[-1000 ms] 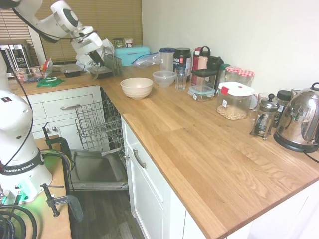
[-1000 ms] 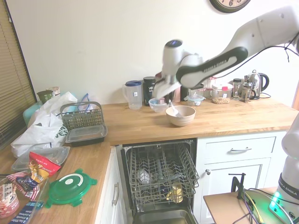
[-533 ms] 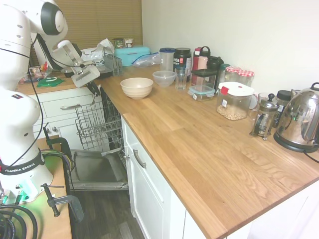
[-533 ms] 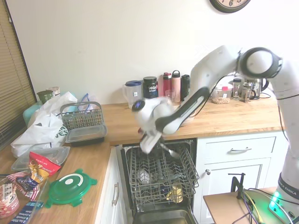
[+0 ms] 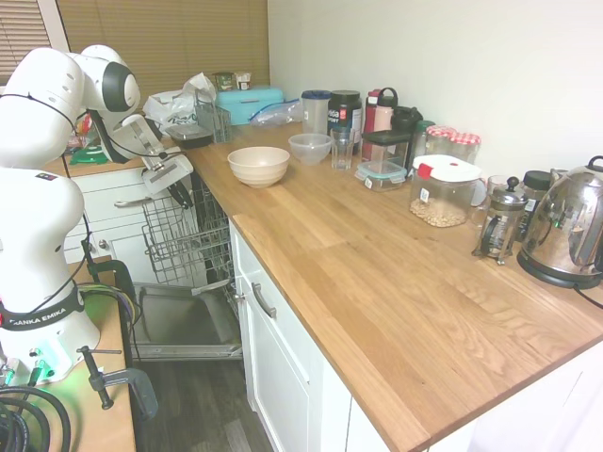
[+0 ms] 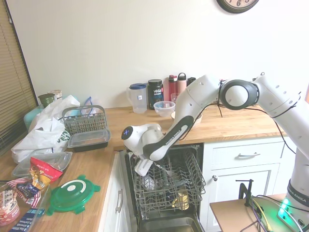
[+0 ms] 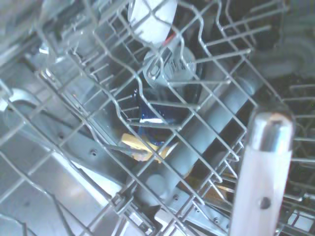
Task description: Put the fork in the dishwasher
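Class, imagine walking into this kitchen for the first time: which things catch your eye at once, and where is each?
The white robot arm bends down from the wooden counter, its claw low over the grey wire rack of the open dishwasher. A beige bowl sits near the counter's edge, and a shiny steel kettle stands by the wall.

Dishwasher [image 6: 166,186] open under the counter [image 6: 145,130] with rack [image 5: 184,235] pulled out, gripper [image 6: 145,169] over rack, bowl [image 5: 258,165] on counter beside the opening, kettle [image 5: 562,226] far along.
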